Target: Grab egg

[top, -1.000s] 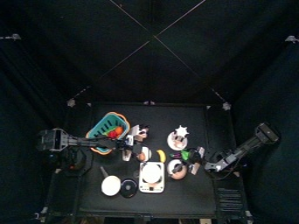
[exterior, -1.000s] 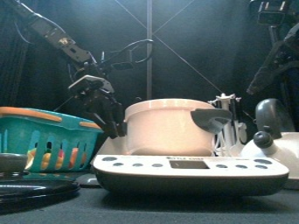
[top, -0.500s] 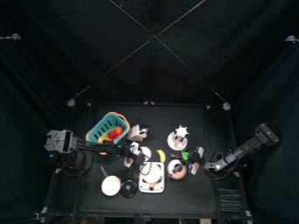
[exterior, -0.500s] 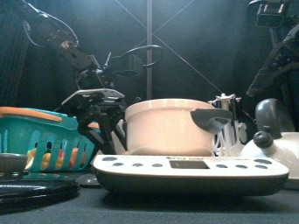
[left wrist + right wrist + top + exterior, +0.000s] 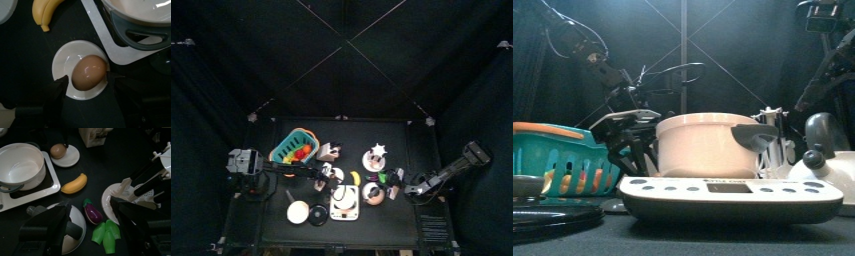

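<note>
A brown egg lies on a small white saucer on the black table, next to the white cooker pot. My left gripper is open directly above it, with one jaw on each side of the egg. In the top view it reaches in from the left. In the front view it hangs low beside the pot, which hides the egg. The egg also shows in the right wrist view. My right gripper is open and empty at the right.
A banana lies close to the saucer. An eggplant and a white rack lie under the right gripper. A teal basket stands at the left, a grey-based cooker in front, a kettle at the right.
My left gripper has dropped lower and moved in toward the cooker, down over the egg's saucer. The right arm has not moved.
</note>
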Controlling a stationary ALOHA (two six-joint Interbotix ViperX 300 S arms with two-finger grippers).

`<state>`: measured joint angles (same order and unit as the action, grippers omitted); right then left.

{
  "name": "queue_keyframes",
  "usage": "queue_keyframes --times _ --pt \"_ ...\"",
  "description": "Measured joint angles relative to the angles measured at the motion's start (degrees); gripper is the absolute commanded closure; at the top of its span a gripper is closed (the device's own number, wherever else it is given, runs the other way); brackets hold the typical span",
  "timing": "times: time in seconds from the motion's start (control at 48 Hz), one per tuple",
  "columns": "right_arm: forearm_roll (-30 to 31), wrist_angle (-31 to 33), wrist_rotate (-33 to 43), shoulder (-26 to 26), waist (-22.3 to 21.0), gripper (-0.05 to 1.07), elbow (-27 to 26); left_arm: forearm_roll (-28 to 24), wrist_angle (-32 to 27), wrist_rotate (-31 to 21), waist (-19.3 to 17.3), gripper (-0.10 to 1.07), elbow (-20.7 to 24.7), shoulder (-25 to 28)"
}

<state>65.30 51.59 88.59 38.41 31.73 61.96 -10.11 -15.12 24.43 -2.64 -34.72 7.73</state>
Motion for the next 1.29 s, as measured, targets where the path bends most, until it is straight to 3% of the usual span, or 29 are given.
queue_keyframes --times 0.229,0.604,1.292 --pt "-0.62 -0.09 0.00 0.00 -0.09 0.08 0.00 0.00 0.00 -0.09 0.00 0.07 -0.09 0.79" --pt "-0.97 -0.09 0.00 -0.26 -0.18 0.08 0.00 0.09 0.00 -0.26 -0.09 0.24 -0.09 0.97" --pt "-1.05 -0.79 0.00 -0.44 -0.62 0.08 0.00 0.97 -0.79 -0.44 0.09 0.24 0.00 -3.08"
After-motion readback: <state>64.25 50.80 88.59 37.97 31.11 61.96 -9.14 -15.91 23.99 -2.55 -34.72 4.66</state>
